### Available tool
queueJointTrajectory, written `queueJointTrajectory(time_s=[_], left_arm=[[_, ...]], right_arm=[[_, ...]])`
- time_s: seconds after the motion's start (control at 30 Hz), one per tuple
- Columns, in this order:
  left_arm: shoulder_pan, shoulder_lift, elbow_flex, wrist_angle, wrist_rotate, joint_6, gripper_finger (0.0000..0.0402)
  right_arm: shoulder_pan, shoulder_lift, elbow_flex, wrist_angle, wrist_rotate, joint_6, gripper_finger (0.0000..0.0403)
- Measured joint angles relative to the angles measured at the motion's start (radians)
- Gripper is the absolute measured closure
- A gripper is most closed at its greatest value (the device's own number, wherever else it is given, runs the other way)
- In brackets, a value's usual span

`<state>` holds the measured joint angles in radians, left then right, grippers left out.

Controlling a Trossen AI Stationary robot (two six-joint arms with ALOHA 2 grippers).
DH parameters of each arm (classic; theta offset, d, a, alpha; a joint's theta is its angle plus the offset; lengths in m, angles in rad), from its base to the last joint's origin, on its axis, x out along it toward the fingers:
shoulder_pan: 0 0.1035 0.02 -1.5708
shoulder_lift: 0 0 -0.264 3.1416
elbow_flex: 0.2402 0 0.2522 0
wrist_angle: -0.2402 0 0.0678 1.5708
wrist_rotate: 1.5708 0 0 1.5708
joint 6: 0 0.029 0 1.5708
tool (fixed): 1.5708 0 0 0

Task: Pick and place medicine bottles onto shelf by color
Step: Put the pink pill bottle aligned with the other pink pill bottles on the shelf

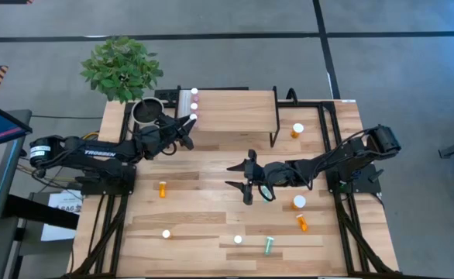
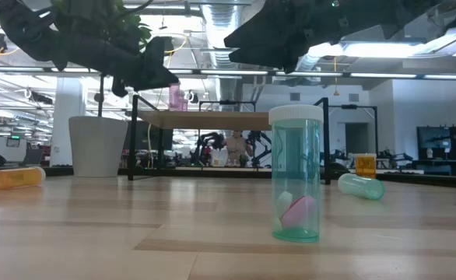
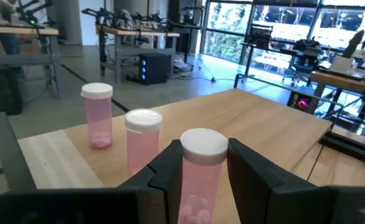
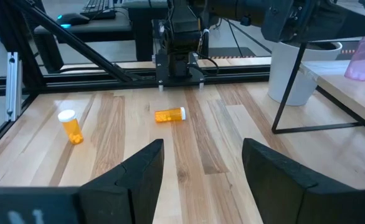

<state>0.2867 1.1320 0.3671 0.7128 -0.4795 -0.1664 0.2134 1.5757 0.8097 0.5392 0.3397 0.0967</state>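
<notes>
The shelf (image 1: 235, 108) stands at the table's far middle. Two pink medicine bottles (image 3: 98, 115) (image 3: 143, 140) with white caps stand upright on its left end. My left gripper (image 1: 188, 124) is at that end, shut on a third pink bottle (image 3: 201, 168) beside them. My right gripper (image 1: 242, 177) hovers open over the table's middle with nothing between its fingers (image 4: 201, 168). A teal bottle (image 2: 296, 175) stands upright on the table near the front. My left gripper pinches the pink bottle's white cap between its two fingers. The fingers come level from the table's left side. The bottle stands upright in the hold. Its bottom is below the edge of my left wrist view.
Orange bottles lie or stand about the table (image 1: 163, 188) (image 1: 297, 130) (image 1: 301, 223), a teal one lies near the front (image 1: 268, 246). A plant (image 1: 122, 68) in a pale pot (image 1: 146, 111) stands close to the shelf's left end, beside my left arm.
</notes>
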Motion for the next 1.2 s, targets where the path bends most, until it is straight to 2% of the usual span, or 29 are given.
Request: queueJointTrajectory(time_s=[0.43, 1.2], left_arm=[[0.016, 0.0, 0.0, -0.026, 0.014, 0.004, 0.0307], [0.016, 0.0, 0.0, -0.042, 0.002, -0.001, 0.0259]], right_arm=[[0.0, 0.0, 0.0, 0.0, 0.0, 0.0, 0.0165], [0.0, 0.0, 0.0, 0.015, 0.0, 0.001, 0.0165]])
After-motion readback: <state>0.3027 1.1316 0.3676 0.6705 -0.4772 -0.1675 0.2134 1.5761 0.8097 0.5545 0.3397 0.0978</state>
